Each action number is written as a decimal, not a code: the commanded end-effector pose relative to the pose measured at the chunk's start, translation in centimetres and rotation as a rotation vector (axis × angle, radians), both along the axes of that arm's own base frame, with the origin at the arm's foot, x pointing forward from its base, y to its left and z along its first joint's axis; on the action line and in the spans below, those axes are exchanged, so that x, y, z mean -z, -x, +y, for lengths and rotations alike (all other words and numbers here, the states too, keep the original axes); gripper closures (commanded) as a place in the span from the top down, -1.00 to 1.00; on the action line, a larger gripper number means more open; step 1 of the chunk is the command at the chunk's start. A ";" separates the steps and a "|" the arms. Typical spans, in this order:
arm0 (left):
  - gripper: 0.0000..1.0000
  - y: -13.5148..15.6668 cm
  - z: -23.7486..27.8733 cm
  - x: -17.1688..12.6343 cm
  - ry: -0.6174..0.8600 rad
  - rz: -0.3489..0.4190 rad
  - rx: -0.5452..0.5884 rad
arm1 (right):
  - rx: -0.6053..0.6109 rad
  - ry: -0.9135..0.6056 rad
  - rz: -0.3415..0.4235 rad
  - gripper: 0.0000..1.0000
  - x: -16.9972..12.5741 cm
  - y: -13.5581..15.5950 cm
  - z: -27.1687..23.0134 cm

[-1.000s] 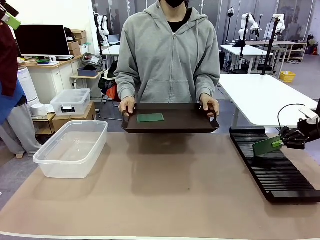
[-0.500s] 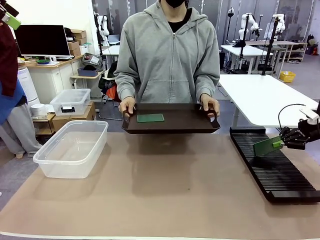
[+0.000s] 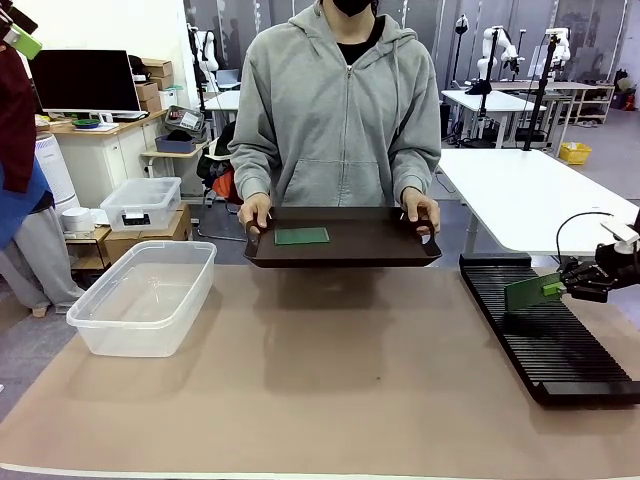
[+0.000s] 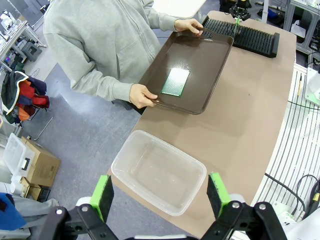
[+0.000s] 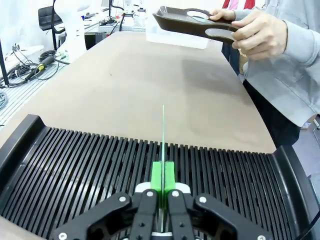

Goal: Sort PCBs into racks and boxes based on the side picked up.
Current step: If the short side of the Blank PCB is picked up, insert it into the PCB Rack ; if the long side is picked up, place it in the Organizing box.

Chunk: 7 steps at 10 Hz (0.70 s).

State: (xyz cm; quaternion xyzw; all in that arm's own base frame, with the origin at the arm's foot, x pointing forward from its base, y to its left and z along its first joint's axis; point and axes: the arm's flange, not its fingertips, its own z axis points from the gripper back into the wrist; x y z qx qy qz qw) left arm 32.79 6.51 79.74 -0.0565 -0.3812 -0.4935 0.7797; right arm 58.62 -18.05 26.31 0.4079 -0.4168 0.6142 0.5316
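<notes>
The right gripper (image 3: 556, 287), jaws pinching a thin green rectangular circuit board (image 3: 530, 293), is holding it upright over the long black slotted rack (image 3: 560, 360), likely so its edge meets a slot. The left gripper (image 4: 160, 195) is hanging with jaws spread above the clear plastic tub (image 4: 122, 148). A second green board (image 3: 301, 236) is lying on the person's dark brown tray (image 3: 370, 245).

At the bottom of the left wrist view, the left gripper (image 4: 160, 195) shows 2 black fingers (image 4: 102, 197) faced with bright green pads, on black links dotted with small silver screws. At the bottom of the right wrist view, the right gripper (image 5: 162, 175) has the same black links, round silver screws and green pads, with a white piece between. At the right edge of the front view, a thin black cable (image 3: 572, 216) arcs above it. The person (image 3: 335, 110) wears a grey zip hoodie with ribbed cuffs over a black top.
</notes>
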 end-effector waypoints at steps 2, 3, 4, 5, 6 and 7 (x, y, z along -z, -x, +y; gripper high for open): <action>1.00 0.0 0.0 0.1 -0.003 0.001 -0.002 | 0.023 -0.020 0.012 -0.96 0.6 -0.7 0.6; 1.00 0.0 0.0 0.1 -0.003 0.001 -0.002 | 0.029 -0.017 0.010 -0.96 0.7 -0.7 0.8; 1.00 0.0 0.0 0.1 -0.003 0.001 -0.002 | 0.043 -0.025 0.008 -0.96 1.1 -0.6 1.0; 1.00 0.0 0.0 0.1 -0.003 0.001 -0.002 | 0.054 -0.031 0.014 -0.96 1.5 -0.3 1.1; 1.00 0.0 0.0 0.1 -0.003 0.001 -0.002 | 0.047 -0.025 0.026 -0.96 2.0 0.0 1.2; 1.00 0.0 0.0 0.1 -0.003 0.001 -0.002 | 0.050 0.002 0.042 -0.96 2.6 0.3 1.1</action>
